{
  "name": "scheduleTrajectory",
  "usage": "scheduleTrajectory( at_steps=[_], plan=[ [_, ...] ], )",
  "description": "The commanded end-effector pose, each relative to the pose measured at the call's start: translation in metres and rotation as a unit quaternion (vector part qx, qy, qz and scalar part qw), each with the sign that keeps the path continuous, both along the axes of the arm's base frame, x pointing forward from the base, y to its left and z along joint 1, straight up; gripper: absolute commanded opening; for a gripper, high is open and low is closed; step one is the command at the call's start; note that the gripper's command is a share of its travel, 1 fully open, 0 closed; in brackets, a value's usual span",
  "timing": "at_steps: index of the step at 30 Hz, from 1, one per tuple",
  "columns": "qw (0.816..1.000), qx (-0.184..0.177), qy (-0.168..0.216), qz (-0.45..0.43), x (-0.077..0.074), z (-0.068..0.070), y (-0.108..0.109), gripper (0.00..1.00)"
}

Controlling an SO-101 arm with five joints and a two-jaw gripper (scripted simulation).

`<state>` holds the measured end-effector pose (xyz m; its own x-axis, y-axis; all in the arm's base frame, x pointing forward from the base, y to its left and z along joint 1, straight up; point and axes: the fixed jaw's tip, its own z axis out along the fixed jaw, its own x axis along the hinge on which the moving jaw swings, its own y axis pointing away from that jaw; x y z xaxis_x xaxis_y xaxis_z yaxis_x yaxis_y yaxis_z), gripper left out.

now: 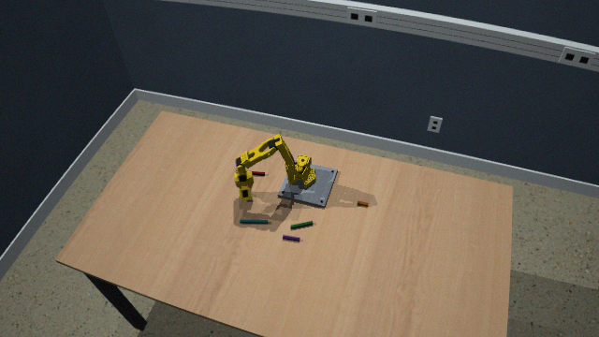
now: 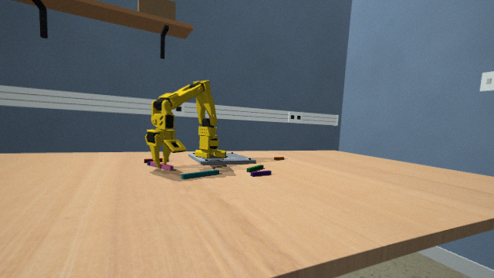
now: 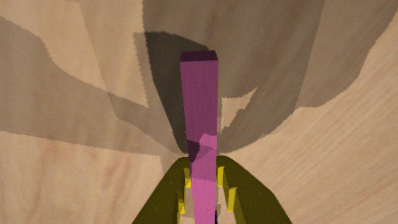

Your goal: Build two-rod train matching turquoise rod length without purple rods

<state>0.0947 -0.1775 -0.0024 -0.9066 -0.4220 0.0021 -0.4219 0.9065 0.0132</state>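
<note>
My gripper (image 1: 244,197) (image 2: 160,163) (image 3: 202,197) is shut on the pink rod (image 2: 167,167) (image 3: 200,100) near one end. The rod lies level, at or just above the table top, left of the arm's base. A tiny blue piece (image 2: 148,163) shows at the rod's near end. The turquoise rod (image 1: 254,221) (image 2: 200,174) lies flat a little in front of the gripper. The red rod (image 1: 258,173) (image 2: 147,160) lies just behind the gripper. The green rod (image 1: 301,225) (image 2: 255,168) and the purple rod (image 1: 291,238) (image 2: 260,173) lie right of the turquoise one. The orange rod (image 1: 362,203) (image 2: 279,158) lies far right.
The arm stands on a grey base plate (image 1: 323,187) (image 2: 237,158) near the table's middle. The wooden table (image 1: 187,262) stretches wide on all sides. A wall with a rail runs behind it.
</note>
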Motion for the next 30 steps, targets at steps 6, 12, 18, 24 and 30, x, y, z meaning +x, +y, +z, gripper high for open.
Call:
scheduleTrajectory(
  at_steps=[6,12,18,24,30],
  plan=[
    [1.0,-0.006,-0.004,0.002,0.0013,0.003,-0.0049,0.0],
    [1.0,-0.006,-0.004,0.002,0.0013,0.003,-0.0049,0.0],
    [1.0,-0.006,-0.004,0.002,0.0013,0.003,-0.0049,0.0],
    [1.0,-0.006,-0.004,0.002,0.0013,0.003,-0.0049,0.02],
    [1.0,-0.006,-0.004,0.002,0.0013,0.003,-0.0049,0.05]
  ],
)
